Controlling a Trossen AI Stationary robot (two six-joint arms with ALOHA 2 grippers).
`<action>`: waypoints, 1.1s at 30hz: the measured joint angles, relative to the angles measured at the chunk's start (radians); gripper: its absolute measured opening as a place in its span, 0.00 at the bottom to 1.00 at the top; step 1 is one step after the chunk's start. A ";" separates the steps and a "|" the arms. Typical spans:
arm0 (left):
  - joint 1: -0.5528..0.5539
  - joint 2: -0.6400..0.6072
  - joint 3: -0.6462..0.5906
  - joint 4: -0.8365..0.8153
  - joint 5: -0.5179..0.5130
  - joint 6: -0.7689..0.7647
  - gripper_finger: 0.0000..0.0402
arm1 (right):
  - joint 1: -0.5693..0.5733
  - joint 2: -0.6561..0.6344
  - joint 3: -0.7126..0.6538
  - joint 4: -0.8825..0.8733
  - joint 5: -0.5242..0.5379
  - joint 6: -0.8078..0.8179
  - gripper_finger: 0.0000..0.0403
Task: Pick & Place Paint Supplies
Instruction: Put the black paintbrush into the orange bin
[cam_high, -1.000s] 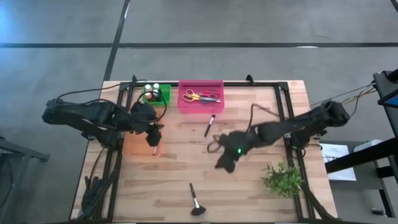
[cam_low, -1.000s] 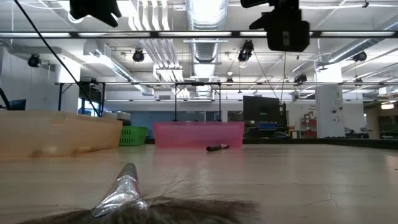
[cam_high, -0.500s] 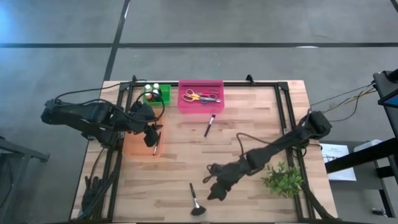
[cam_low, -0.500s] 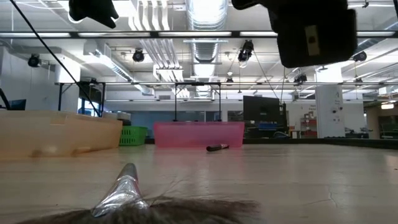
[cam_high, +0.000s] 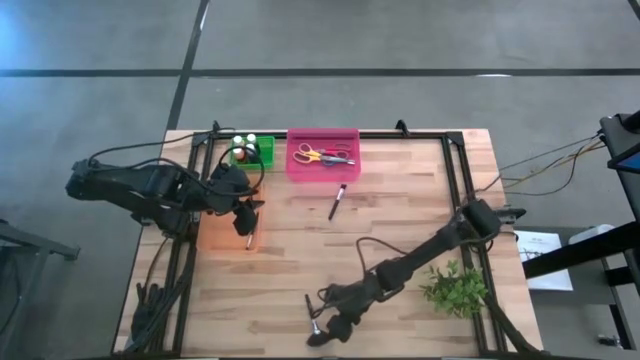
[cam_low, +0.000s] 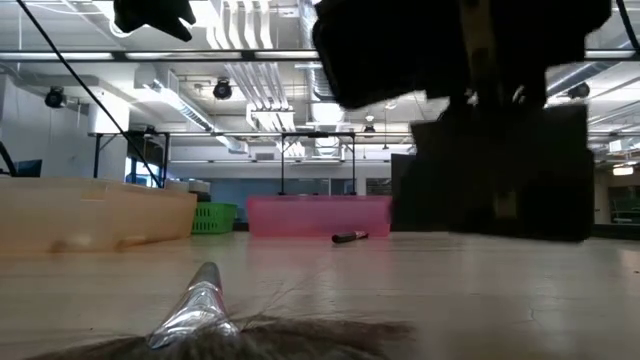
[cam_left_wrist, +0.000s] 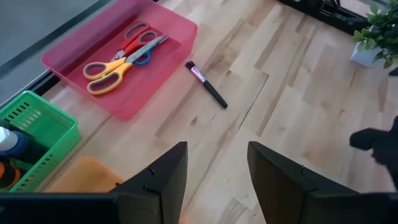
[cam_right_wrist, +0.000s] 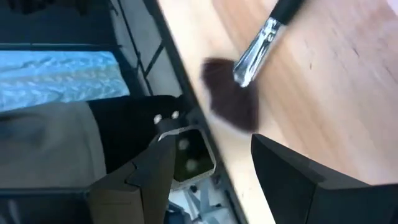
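I have the right gripper (cam_high: 325, 325), jaws parted and empty, low over the fan brush (cam_right_wrist: 249, 68) at the bench (cam_high: 400, 230) front edge to grab it, while the left gripper (cam_high: 249, 222) waits open-jawed above the orange bin (cam_high: 215, 235).

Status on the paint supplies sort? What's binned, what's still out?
Done: scissors lie in the pink bin, bottles in the green basket. In hand: right gripper, open, is right by the fan brush near the front edge, not yet gripping. Left gripper, open, waits over the orange tray. Left: the small brush below the pink bin.
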 joint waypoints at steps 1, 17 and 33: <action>0.000 0.000 0.000 0.000 0.000 -0.001 0.44 | 0.000 0.018 0.009 0.006 0.000 0.003 0.51; -0.001 0.000 0.000 -0.002 0.035 -0.007 0.44 | -0.001 0.158 0.141 -0.077 -0.022 0.022 0.51; -0.002 0.000 -0.001 -0.026 0.035 0.004 0.44 | -0.001 0.203 0.226 -0.240 0.004 0.000 0.45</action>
